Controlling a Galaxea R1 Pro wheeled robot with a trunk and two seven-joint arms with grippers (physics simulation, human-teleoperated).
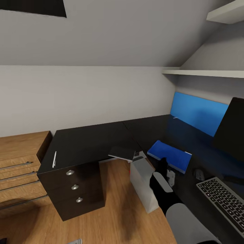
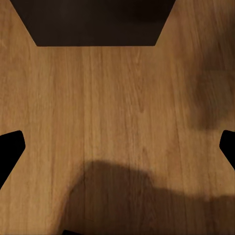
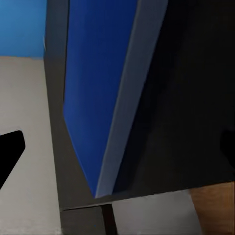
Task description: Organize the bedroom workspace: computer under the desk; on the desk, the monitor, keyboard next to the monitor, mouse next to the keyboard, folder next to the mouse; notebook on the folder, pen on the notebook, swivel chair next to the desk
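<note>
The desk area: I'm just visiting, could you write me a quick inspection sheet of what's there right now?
Surface: glossy black L-shaped desk.
Job's things: folder, mouse, keyboard and monitor on the desk; notebook overhanging its inner edge; pen near the left edge; computer on the floor beside the desk.
Clutter: nothing seen.
Grippers: right gripper near the folder, state unclear; left gripper open above the wood floor.
Cables: nothing seen.
Surroundings: wooden chest of drawers, blue wall panel, shelves.
</note>
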